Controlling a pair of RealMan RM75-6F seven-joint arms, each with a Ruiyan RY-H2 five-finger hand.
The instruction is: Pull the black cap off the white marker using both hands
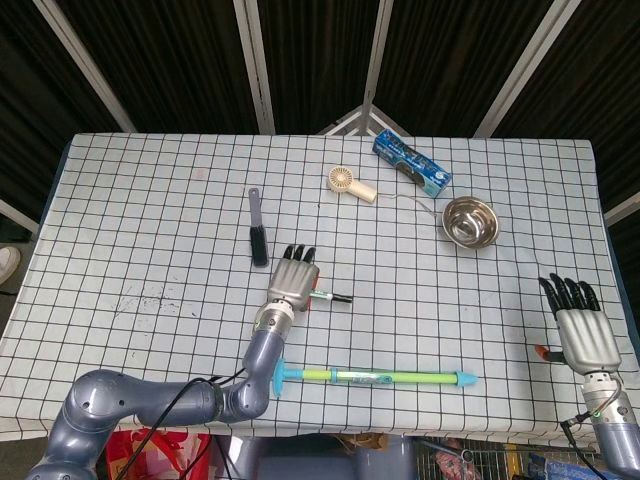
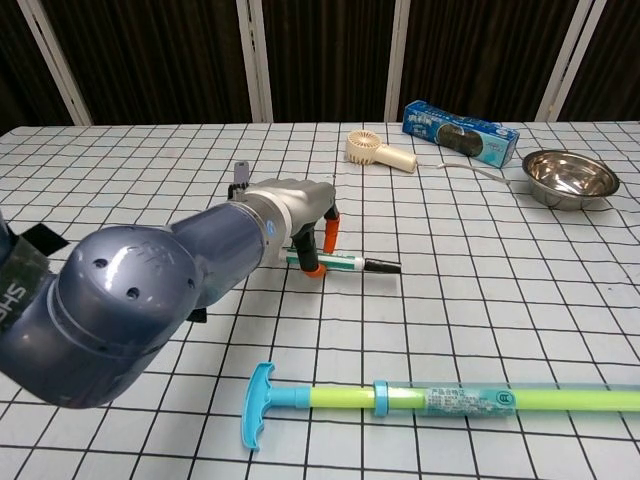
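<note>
The white marker (image 1: 326,296) (image 2: 345,263) lies mid-table, with a green band and its black cap (image 1: 343,297) (image 2: 384,267) pointing right. My left hand (image 1: 293,283) (image 2: 290,205) is bent down over the marker's left end. One orange-tipped finger (image 2: 314,266) stands in front of the barrel and another behind, pinching it. The marker's left end is hidden under the hand. My right hand (image 1: 583,330) hovers over the table near its right edge, toward the front, far from the marker, fingers straight and apart, holding nothing. The chest view does not show it.
A long green and blue pole (image 1: 375,377) (image 2: 440,400) lies along the front edge. A black brush (image 1: 258,236) lies left of my left hand. Further back are a cream hand fan (image 1: 348,184) (image 2: 378,152), a blue box (image 1: 411,166) (image 2: 460,131) and a steel bowl (image 1: 470,221) (image 2: 569,177).
</note>
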